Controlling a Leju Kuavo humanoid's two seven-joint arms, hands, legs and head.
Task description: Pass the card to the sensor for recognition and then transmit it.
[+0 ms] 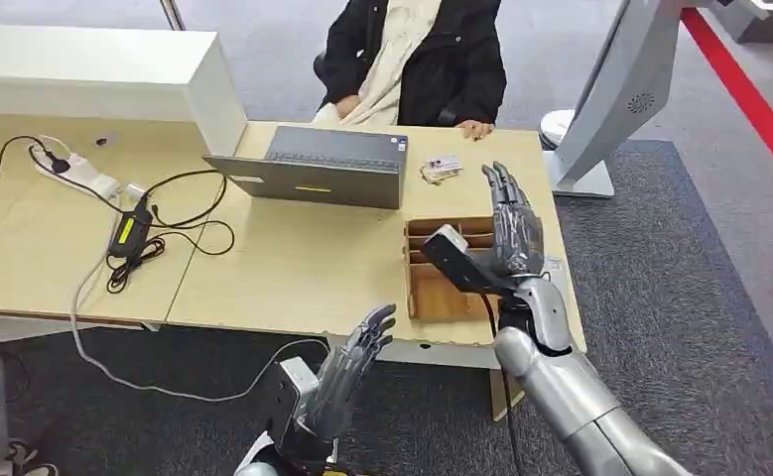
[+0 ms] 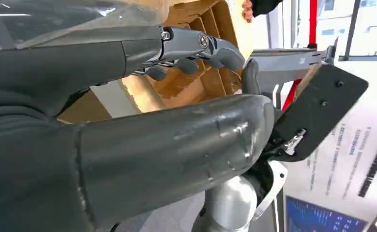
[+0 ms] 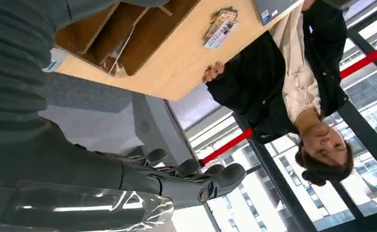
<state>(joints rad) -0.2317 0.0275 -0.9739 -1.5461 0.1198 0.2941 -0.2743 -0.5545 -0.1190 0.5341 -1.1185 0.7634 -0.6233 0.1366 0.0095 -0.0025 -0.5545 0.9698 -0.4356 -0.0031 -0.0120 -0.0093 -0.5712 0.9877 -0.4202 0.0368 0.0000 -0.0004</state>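
The cards [image 1: 442, 168] lie in a small stack on the far right part of the wooden counter [image 1: 293, 268], just right of the open laptop [image 1: 315, 167] and just in front of a seated person [image 1: 417, 59] whose hand [image 1: 475, 129] rests at the counter's far edge. The right hand [image 1: 513, 223] is raised above the counter with its fingers straight and apart, holding nothing; the cards are beyond its fingertips, a little to the left, and apart from them. Beneath this hand sits an open wooden box [image 1: 444, 273] with dividers, near the counter's right end. The left hand [image 1: 354, 369] is lower, off the near edge of the counter, fingers spread and empty, well apart from the cards. A power strip [image 1: 79, 174] and black cables [image 1: 164, 228] lie on the counter's left part.
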